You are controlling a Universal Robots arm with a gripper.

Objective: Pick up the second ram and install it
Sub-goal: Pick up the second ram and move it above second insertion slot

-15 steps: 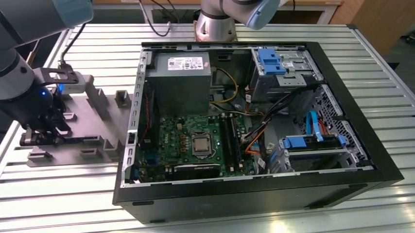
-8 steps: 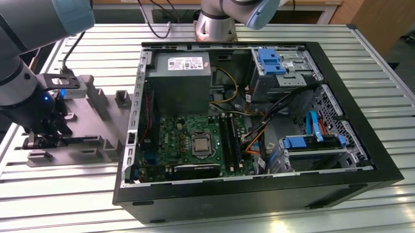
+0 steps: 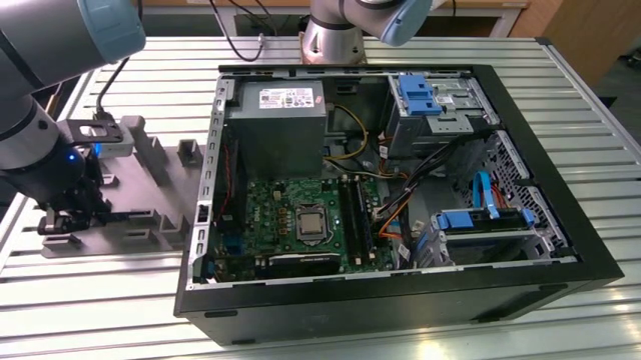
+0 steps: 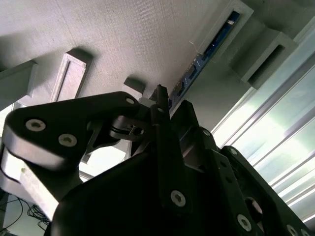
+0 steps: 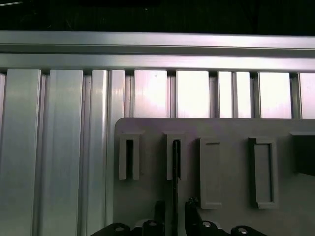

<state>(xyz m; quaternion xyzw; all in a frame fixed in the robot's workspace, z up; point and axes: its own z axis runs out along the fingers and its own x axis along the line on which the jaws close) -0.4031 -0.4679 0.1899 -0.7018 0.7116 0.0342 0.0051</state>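
Observation:
The second ram (image 4: 204, 56) is a thin dark blue-green board standing on edge in a slot of the grey holder (image 3: 150, 187) on the exterior view's left. In the first wrist view the ram (image 5: 175, 167) appears edge-on as a dark thin line. My gripper (image 3: 62, 223) hangs low over the holder's near end. Its black fingertips (image 5: 160, 211) stand on either side of the ram with a small gap each side, so the gripper (image 5: 174, 209) is open around the stick. In the second wrist view the gripper (image 4: 173, 104) lines up with the board's length.
The open computer case (image 3: 561, 247) lies on the slatted aluminium table (image 3: 90, 300) on the exterior view's right. Inside it are the green motherboard (image 3: 275, 206), long black slots (image 3: 353, 214), a grey power supply (image 3: 275, 124), blue drive brackets (image 3: 416, 94) and loose cables (image 3: 395, 214).

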